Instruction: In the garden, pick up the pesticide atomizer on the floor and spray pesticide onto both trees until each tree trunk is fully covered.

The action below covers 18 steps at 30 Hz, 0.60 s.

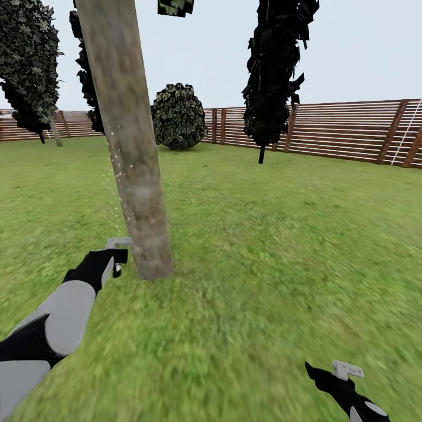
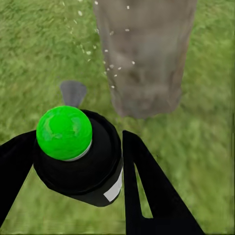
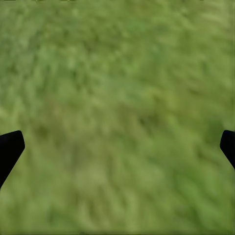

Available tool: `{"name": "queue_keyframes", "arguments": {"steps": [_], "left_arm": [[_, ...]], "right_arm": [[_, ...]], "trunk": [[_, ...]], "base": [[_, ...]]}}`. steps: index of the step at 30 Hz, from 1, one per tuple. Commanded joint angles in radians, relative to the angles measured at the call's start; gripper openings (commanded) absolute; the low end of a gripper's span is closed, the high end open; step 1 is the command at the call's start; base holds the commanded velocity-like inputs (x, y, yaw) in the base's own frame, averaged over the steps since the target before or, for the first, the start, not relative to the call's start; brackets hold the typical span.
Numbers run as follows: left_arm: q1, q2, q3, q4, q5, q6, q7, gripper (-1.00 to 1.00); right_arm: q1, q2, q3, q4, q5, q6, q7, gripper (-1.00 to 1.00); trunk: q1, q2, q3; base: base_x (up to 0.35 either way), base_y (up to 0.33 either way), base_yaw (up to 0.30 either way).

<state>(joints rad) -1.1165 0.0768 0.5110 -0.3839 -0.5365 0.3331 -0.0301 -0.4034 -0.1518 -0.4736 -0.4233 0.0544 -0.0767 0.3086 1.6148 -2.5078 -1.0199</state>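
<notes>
A tall grey-brown mottled tree trunk (image 1: 132, 146) stands just ahead of me on the garden lawn (image 1: 264, 246). My left gripper (image 1: 116, 259) is held low beside the trunk's base, shut on the pesticide atomizer (image 2: 78, 166). The atomizer is a small black bottle with a bright green top and a grey nozzle (image 2: 73, 93) that points toward the trunk (image 2: 144, 58). White spray droplets (image 1: 117, 176) float along the trunk's left side. My right gripper (image 1: 331, 372) hangs low at the near right. It is open over bare grass, its fingertips (image 3: 10, 147) wide apart with nothing between them.
A brown slatted fence (image 1: 351, 132) runs along the back and right. A dark narrow tree (image 1: 272, 70) and a round bush (image 1: 179, 117) stand well behind the trunk, and another leafy tree (image 1: 32, 64) is at the far left. Grass stretches out on the right.
</notes>
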Motion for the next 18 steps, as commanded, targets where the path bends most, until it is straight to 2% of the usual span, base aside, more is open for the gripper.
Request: {"name": "queue_keyframes", "arguments": {"steps": [1,5,9,12,18], "left_arm": [[-0.018,-0.001,-0.001,-0.010,0.000,0.037,-0.001,-1.00],[-0.050,-0.002,-0.002,-0.048,0.000,0.076,-0.002,-1.00],[-0.080,-0.002,-0.003,-0.053,0.000,0.093,-0.001,-1.00],[-0.106,-0.002,-0.003,-0.053,0.000,0.159,-0.003,-1.00],[-0.157,-0.002,-0.003,-0.054,0.000,0.199,-0.002,-1.00]], "right_arm": [[0.000,0.000,0.000,-0.001,-0.002,0.000,0.000,1.00],[0.000,0.000,-0.002,-0.005,-0.006,0.000,0.000,1.00],[0.000,0.000,-0.002,-0.007,-0.007,0.000,0.000,1.00],[0.000,0.000,-0.002,-0.008,-0.007,0.000,0.000,1.00],[0.000,0.000,-0.002,-0.007,-0.007,0.000,0.000,1.00]], "trunk": [[0.000,0.000,0.000],[0.000,0.000,0.000],[0.000,0.000,0.000],[0.000,0.000,0.000],[0.000,0.000,0.000]], "base": [[0.000,0.000,0.000],[0.000,0.000,-0.020],[0.000,0.000,-0.187],[0.000,0.000,-0.034],[0.000,0.000,-0.003]]}}
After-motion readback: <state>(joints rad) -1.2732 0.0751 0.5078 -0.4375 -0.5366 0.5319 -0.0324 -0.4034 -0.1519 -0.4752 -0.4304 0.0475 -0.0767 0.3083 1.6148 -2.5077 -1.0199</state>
